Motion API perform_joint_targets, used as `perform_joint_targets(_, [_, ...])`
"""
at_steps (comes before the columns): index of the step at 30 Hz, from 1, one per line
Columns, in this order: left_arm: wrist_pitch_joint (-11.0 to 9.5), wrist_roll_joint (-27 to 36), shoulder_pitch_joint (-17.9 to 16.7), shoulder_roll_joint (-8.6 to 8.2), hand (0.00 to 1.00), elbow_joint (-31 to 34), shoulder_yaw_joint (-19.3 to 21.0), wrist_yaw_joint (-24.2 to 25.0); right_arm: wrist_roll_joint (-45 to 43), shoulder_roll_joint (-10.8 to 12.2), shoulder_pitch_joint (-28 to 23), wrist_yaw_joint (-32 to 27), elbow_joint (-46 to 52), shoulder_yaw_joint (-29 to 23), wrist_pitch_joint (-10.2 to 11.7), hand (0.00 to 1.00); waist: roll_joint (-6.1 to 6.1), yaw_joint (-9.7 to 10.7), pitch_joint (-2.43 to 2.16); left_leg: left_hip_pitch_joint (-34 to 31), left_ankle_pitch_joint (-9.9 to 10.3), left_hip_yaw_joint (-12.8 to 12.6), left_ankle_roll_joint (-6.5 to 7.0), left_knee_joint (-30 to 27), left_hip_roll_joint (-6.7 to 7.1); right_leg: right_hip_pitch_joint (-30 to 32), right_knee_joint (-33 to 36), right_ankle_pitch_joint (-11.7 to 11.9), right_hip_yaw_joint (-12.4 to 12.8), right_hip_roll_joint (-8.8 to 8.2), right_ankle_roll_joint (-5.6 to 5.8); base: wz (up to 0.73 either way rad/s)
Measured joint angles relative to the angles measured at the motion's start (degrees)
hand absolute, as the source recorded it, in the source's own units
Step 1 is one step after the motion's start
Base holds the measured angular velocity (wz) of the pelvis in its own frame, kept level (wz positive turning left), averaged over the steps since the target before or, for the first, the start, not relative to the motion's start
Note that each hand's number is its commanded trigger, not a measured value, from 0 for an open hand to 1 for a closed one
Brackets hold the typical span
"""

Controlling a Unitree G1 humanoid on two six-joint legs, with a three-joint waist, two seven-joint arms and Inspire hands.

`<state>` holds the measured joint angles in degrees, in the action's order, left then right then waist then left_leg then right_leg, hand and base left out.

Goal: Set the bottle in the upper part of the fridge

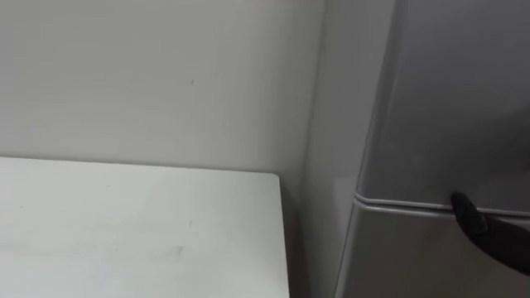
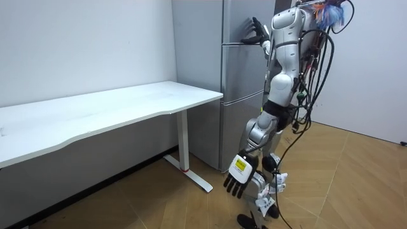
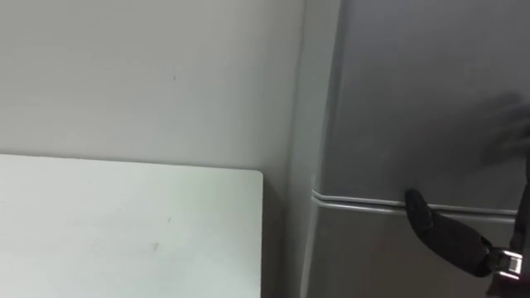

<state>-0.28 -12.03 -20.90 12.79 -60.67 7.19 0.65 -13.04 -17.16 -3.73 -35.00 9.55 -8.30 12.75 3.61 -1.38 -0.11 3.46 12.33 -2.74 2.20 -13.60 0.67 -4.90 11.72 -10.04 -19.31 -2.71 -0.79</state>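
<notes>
The grey fridge (image 1: pixel 447 99) stands against the wall, to the right of a white table, with its upper and lower doors both shut. I stand facing it. My right hand (image 3: pixel 447 236) is raised to the seam between the two doors, and one dark finger (image 1: pixel 468 217) lies along that seam. In the room view the right hand (image 2: pixel 256 30) is at the fridge front with its fingers spread. My left hand (image 2: pixel 237 177) hangs low beside my leg, its fingers relaxed and holding nothing.
The white table (image 1: pixel 141 223) runs along the wall on my left, and its corner sits close to the fridge side (image 1: pixel 331 165). A narrow dark gap separates them. Wooden floor (image 2: pixel 356 184) lies open behind me.
</notes>
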Motion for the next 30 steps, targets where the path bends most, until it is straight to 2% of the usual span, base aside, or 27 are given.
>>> perform_joint_targets(2, [0.0,0.0,-0.2,-0.2,0.0,0.1,1.7,0.0,1.6,-0.5,-1.2,1.0,0.7,-1.8,0.1,0.0,0.27,0.3,-0.25,0.0,-0.1,0.5,0.25,0.1,0.07,-0.1,0.1,0.1,0.2,-0.12,0.02,0.14])
perform_joint_targets(7, [-0.2,0.0,-0.1,-0.1,0.0,-0.5,5.2,-0.1,4.4,-1.9,-1.5,1.6,0.8,-4.3,0.4,0.0,0.27,0.7,-0.27,0.0,-0.1,0.4,0.46,0.1,0.22,-0.1,0.0,0.2,0.6,-0.18,0.32,0.01])
perform_joint_targets(9, [-0.5,0.0,0.2,-0.06,0.0,-0.7,6.4,-0.2,4.7,-3.0,-1.5,1.7,0.8,-6.7,0.3,0.0,0.28,1.0,-0.28,0.0,-0.1,0.4,0.53,0.2,0.29,-0.1,-0.1,0.3,0.6,-0.26,0.38,0.0])
perform_joint_targets(11, [-1.0,0.0,0.1,0.02,0.0,-0.7,7.1,-0.5,4.7,-5.4,-1.4,1.4,0.8,-10.5,-0.1,0.0,0.27,1.0,-0.27,0.0,-0.1,0.4,0.57,0.5,0.31,-0.1,-0.1,0.2,0.7,-0.24,0.42,0.0])
perform_joint_targets(16, [-1.0,0.1,0.1,0.0,0.0,-0.7,7.5,-1.8,5.0,-8.3,-1.4,-0.5,0.8,-14.1,-0.2,0.0,0.34,1.2,-0.26,0.2,-0.1,-0.2,0.51,1.3,0.07,0.2,-0.1,0.1,0.6,-0.09,0.29,-0.01])
perform_joint_targets(22, [-1.0,0.1,0.6,-0.08,0.0,-0.7,7.4,-4.2,5.3,-9.0,-1.4,-0.4,1.3,-15.3,-0.4,0.0,0.44,2.9,-0.2,0.5,-0.1,-0.9,0.49,1.9,0.06,0.2,-0.2,-0.2,0.7,0.14,0.39,0.02])
perform_joint_targets(23, [-1.0,0.1,1.0,-0.09,0.0,-0.8,7.4,-4.7,5.4,-9.0,-1.4,-0.4,1.3,-16.0,-0.4,0.0,0.42,3.0,-0.09,0.5,-0.1,-1.8,0.49,2.0,-0.01,0.2,-0.2,-0.2,0.8,0.1,0.43,0.0])
perform_joint_targets(28, [-0.9,0.1,1.4,-0.23,0.0,-1.1,7.4,-5.8,6.7,-9.0,-1.6,-0.9,1.3,-17.8,-0.4,0.0,0.36,3.0,0.14,1.2,0.0,-2.7,0.58,2.9,0.01,0.1,-0.1,-0.3,1.7,0.06,0.68,-0.05])
perform_joint_targets(30, [-0.9,0.0,1.4,-0.47,0.0,-1.1,7.4,-6.5,6.8,-9.0,-2.0,-1.9,1.6,-18.1,-0.4,0.0,0.51,3.1,0.05,1.2,0.0,-2.7,0.61,3.0,0.01,0.2,-0.1,-0.4,2.0,0.05,0.71,-0.05])
